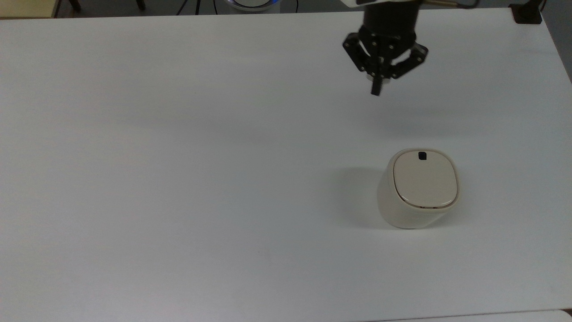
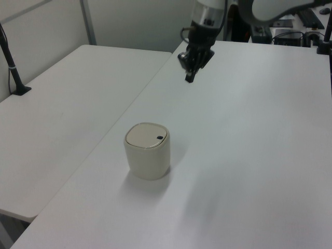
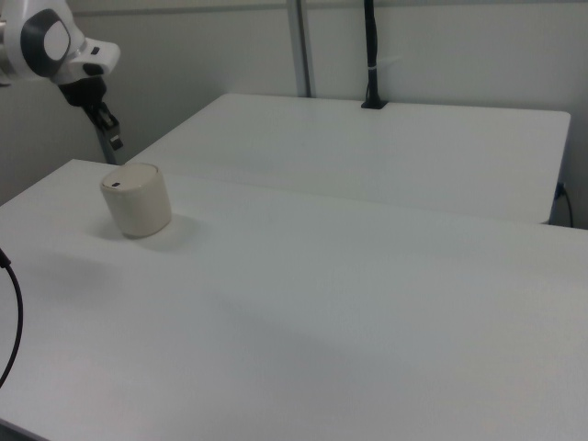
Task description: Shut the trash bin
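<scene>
Trash bin (image 1: 418,190) stands on the white desk (image 1: 178,179), toward the top view's right, its flat lid (image 1: 425,180) lying flush in the rim with the small black square mark (image 1: 422,155) at the far edge. Judged from that, the closing looks done. The main risk now would be a needless return: a downward press near the mark could, if the lid is a push-latch kind, pop it open again, and a sideways brush could tip or slide the light bin.

Nothing lies near the bin, and no obstacle stands between it and the arm. Farther back, the gripper (image 1: 376,89) hangs in the air well apart from the bin, fingers (image 2: 189,78) pressed together and holding nothing. Beyond, in the left view, a second desk (image 2: 62,93) adjoins with a black post (image 2: 11,67) clamped to it, and a cable (image 3: 14,312) shows at the right view's left edge.
</scene>
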